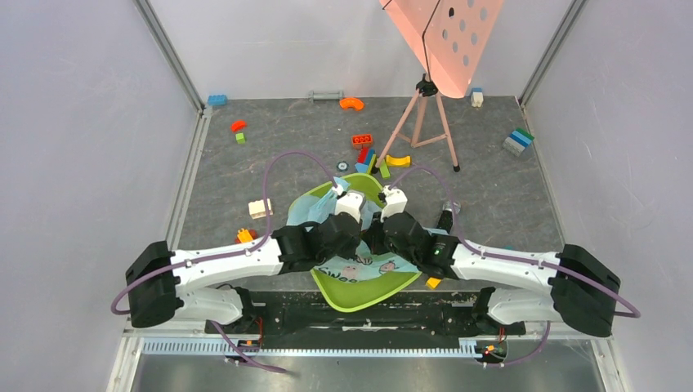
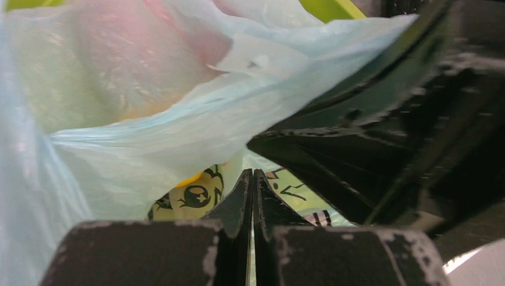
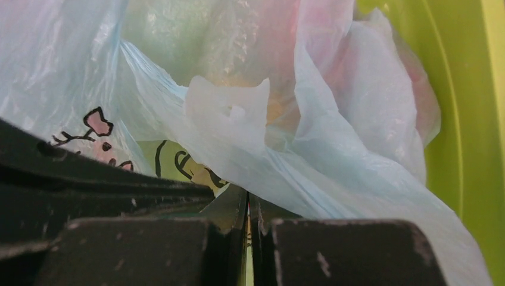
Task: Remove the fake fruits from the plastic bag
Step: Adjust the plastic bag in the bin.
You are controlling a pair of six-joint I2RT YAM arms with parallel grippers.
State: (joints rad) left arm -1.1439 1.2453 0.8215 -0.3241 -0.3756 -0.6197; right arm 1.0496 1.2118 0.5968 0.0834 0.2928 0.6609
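The plastic bag (image 1: 324,209), light blue with cartoon prints, lies crumpled in a lime-green tub (image 1: 359,296) right in front of the arm bases. The fake fruits show only as blurred shapes through the film: a reddish one (image 2: 170,50) and a greenish one (image 2: 71,89) in the left wrist view, red (image 3: 280,47) and green (image 3: 178,36) in the right wrist view. My left gripper (image 2: 253,179) and right gripper (image 3: 249,201) hang close together over the bag (image 3: 357,173). Both are shut, with the film lying against their tips. The right gripper's dark body (image 2: 417,119) fills the left wrist view's right side.
Toy blocks are scattered over the grey mat, such as the orange one (image 1: 362,139), the yellow arch (image 1: 399,160) and the blue-green stack (image 1: 518,140). A pink tripod (image 1: 425,122) carrying a perforated pink panel stands at the back right. Pale walls close in the sides.
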